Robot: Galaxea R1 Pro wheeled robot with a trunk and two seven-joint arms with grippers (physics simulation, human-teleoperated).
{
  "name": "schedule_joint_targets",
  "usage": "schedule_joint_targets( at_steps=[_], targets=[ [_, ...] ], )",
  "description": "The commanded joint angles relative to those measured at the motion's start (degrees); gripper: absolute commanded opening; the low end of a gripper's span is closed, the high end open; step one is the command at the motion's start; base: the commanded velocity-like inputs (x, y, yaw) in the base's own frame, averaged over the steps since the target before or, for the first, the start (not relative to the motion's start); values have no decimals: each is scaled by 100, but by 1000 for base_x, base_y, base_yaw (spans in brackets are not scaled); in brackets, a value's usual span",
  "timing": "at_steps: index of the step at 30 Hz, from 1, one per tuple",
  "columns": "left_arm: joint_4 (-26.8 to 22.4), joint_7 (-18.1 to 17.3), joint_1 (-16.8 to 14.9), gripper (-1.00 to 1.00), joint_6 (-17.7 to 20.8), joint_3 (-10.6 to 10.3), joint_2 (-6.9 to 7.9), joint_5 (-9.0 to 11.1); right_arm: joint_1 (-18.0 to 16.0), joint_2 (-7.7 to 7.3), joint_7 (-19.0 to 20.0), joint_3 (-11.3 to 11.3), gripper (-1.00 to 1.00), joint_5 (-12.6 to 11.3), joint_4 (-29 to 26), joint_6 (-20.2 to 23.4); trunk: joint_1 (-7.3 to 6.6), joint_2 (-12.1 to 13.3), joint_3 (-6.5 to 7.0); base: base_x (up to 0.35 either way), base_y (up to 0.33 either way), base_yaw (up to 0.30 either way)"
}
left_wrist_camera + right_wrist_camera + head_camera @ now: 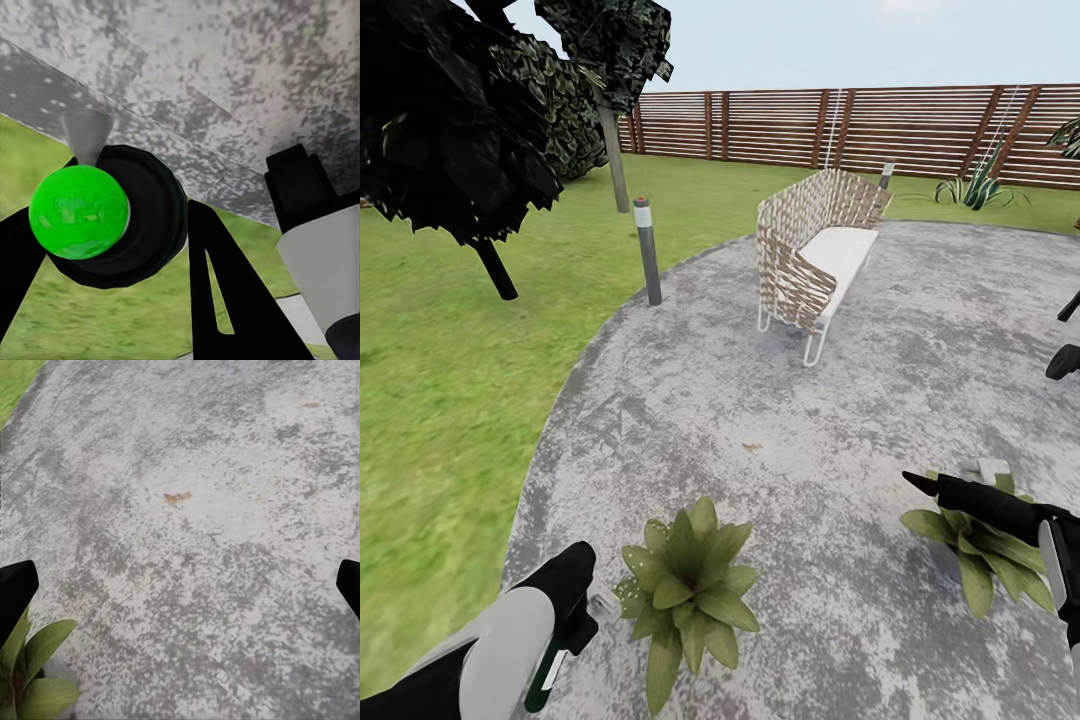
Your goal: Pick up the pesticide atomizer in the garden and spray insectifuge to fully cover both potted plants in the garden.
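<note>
Near left on the paving: one potted plant, just right of the left gripper. Near right: second plant. Farther, centre: bench; post left; fence behind.

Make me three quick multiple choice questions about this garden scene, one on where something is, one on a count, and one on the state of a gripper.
1. Where does the wicker bench stand?
A. on the grass
B. on the paved patch
C. against the fence

2. How many broad-leaved potted plants sit on the paving near the arms?
A. one
B. two
C. four

3. What is the left gripper doing?
A. holding the pesticide atomizer
B. hanging open
C. gripping a leaf

Answers: 1 B, its legs rest on the grey paving. 2 B, one plant beside the left arm, another under the right gripper. 3 A, the green bottle sits between its fingers in the left wrist view.
</note>
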Motion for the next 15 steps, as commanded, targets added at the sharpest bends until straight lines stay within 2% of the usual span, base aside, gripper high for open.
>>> schedule_joint_targets(
  at_steps=[1,6,12,15],
  targets=[
    [-15,-52,-1,-100,13,33,-6,-65,-6,2,48,-15,100,42,-8,26,-1,-2,-5,0,0,0],
    [-15,-52,0,-100,13,38,-6,-65,-6,-5,55,-15,100,42,-6,27,-1,-2,-6,0,-10,32],
    [-15,-52,1,-100,13,42,-7,-65,-6,-6,55,-15,100,42,-6,28,-1,-2,-19,0,-80,218],
    [-15,-52,0,-100,14,42,-7,-65,-6,-3,55,-15,100,42,-10,28,-1,-2,-21,0,-67,78]
  ],
)
